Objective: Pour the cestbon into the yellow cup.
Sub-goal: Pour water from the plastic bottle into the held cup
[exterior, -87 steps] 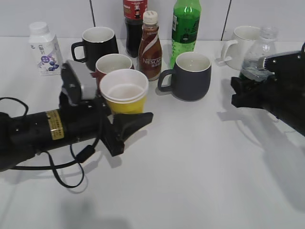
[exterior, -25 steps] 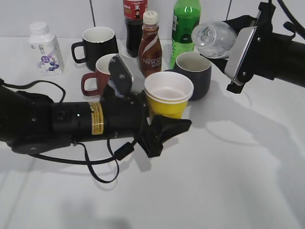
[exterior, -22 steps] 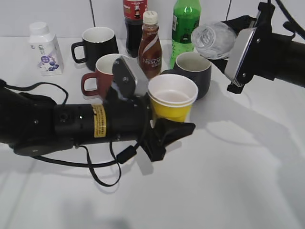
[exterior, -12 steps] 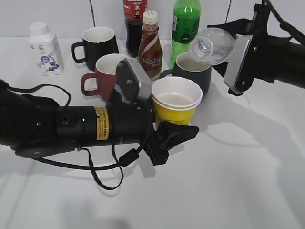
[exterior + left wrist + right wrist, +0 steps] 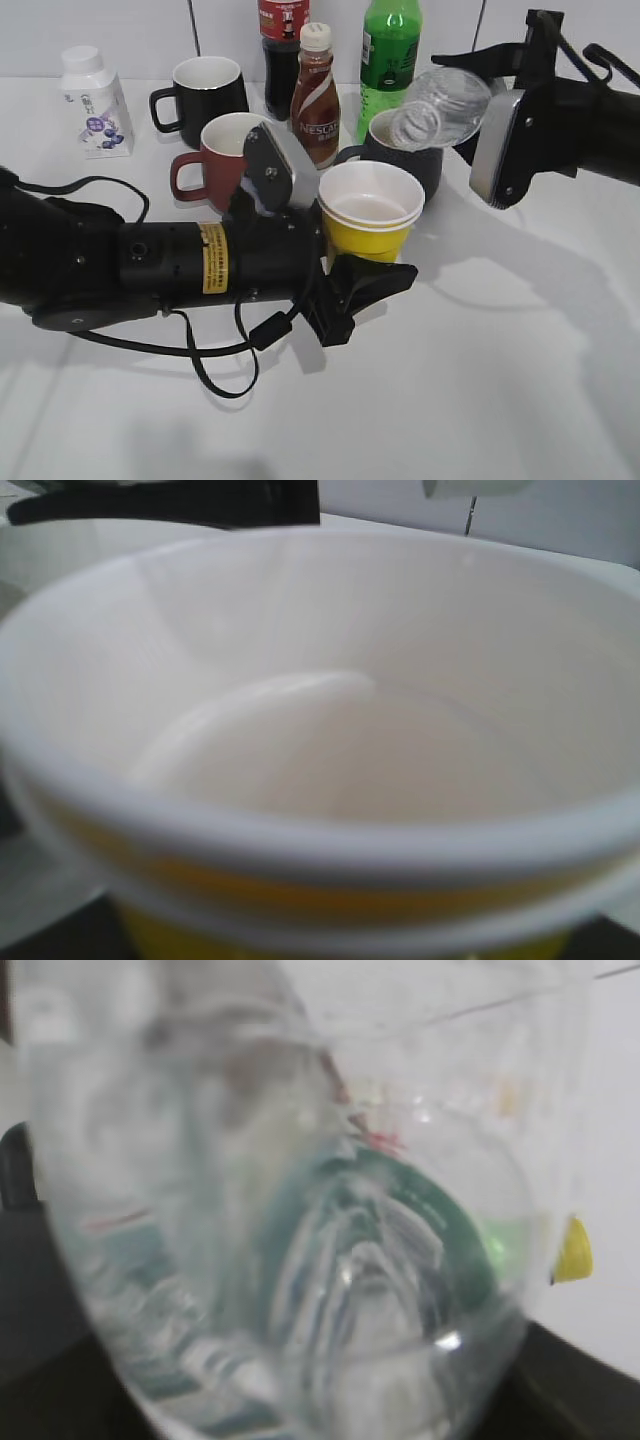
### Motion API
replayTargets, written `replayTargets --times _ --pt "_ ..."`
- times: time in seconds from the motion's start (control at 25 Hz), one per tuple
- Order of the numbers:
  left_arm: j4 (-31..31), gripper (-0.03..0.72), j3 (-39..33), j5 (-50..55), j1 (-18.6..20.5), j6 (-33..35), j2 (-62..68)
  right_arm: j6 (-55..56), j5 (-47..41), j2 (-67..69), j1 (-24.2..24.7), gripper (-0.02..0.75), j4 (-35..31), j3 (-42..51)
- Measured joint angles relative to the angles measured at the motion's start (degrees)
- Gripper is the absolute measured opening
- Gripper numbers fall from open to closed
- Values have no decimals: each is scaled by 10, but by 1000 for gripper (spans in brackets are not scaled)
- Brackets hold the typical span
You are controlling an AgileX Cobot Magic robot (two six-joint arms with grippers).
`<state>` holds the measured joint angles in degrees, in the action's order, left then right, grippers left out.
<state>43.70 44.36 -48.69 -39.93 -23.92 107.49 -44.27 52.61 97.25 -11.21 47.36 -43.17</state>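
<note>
My left gripper [image 5: 345, 275] is shut on the yellow cup [image 5: 368, 215] and holds it upright above the table, in front of the mugs. The cup's white inside fills the left wrist view [image 5: 320, 740]. My right gripper [image 5: 485, 95] is shut on the cestbon [image 5: 440, 105], the clear bottle. The bottle lies tipped, its open mouth pointing down and left, above and right of the cup's rim and over the grey mug. The bottle fills the right wrist view [image 5: 300, 1230]. No stream of water shows.
Behind the cup stand a grey mug [image 5: 415, 165], a red mug [image 5: 215, 160], a black mug [image 5: 205, 90], a Nescafe bottle [image 5: 315, 95], a green bottle [image 5: 388, 50], a cola bottle [image 5: 283, 40] and a small white bottle [image 5: 93, 100] at the far left.
My left gripper carried the cup right. My right gripper lifted the bottle, brought it left over the grey mug and tipped its mouth further down toward the cup.
</note>
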Motion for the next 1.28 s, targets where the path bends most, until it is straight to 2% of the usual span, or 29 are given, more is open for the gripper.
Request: replayTargets --times 0.64,1.28 --pt "3 436 0 -2 0 0 0 -7 15 0 0 449 1 0" --pt "40 436 43 13 0 -17 15 -7 16 -1 0 449 3 0"
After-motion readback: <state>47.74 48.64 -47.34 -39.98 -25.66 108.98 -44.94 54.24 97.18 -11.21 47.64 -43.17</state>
